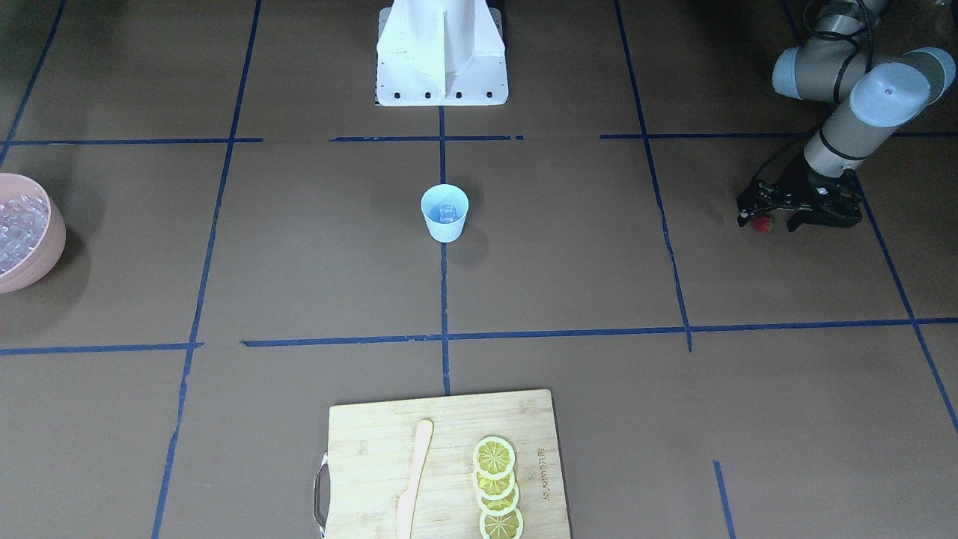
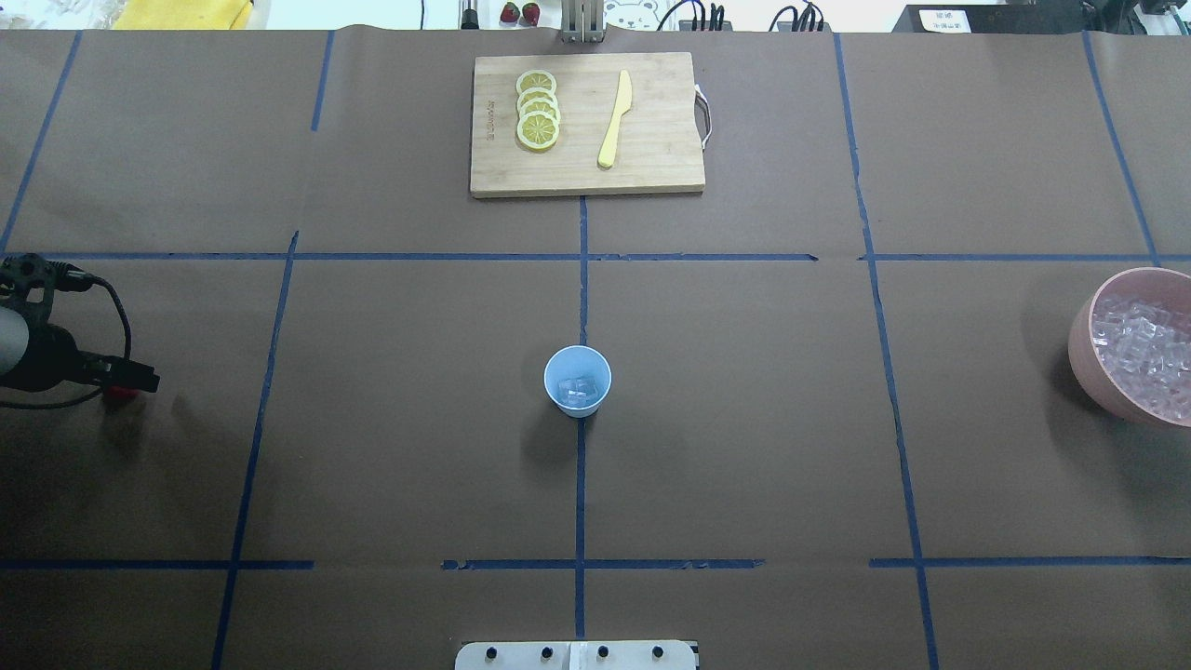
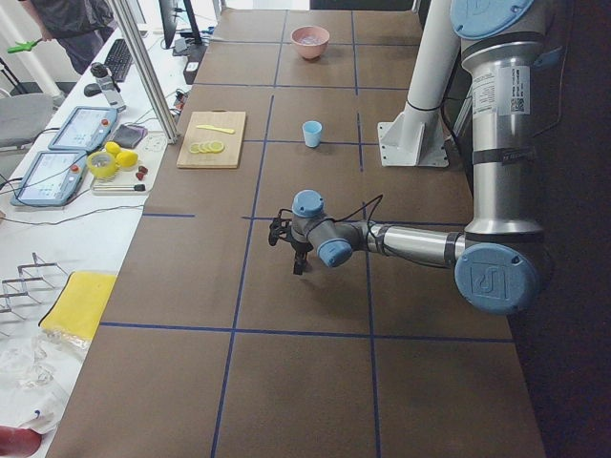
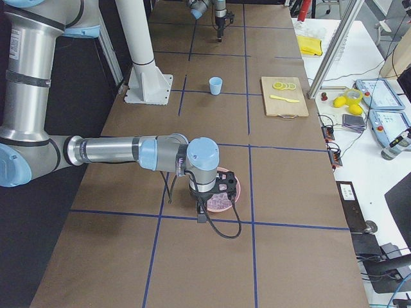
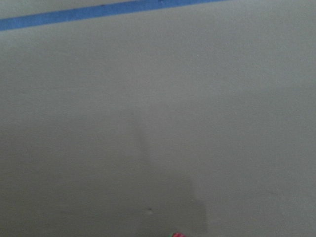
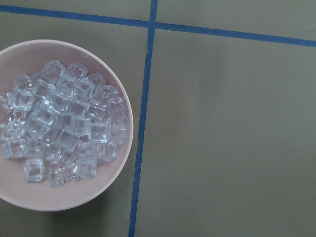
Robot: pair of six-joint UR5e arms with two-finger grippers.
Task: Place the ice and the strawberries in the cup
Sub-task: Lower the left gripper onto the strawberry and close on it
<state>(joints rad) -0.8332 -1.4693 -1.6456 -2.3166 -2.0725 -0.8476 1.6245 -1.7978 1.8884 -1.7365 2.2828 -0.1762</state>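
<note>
Strawberry point(image 1: 762, 224) lies on the table at the open left gripper point(image 1: 771, 217) jaws — likely for carrying to the cup point(image 1: 444, 212); right jaws' state cannot be told.

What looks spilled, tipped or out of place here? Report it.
Nothing stands out. The cup stands upright with a few ice cubes inside, the pink bowl holds its heap unspilled, and the lemon slices and knife lie tidy on the cutting board. The strawberry sits at the left tool.
</note>
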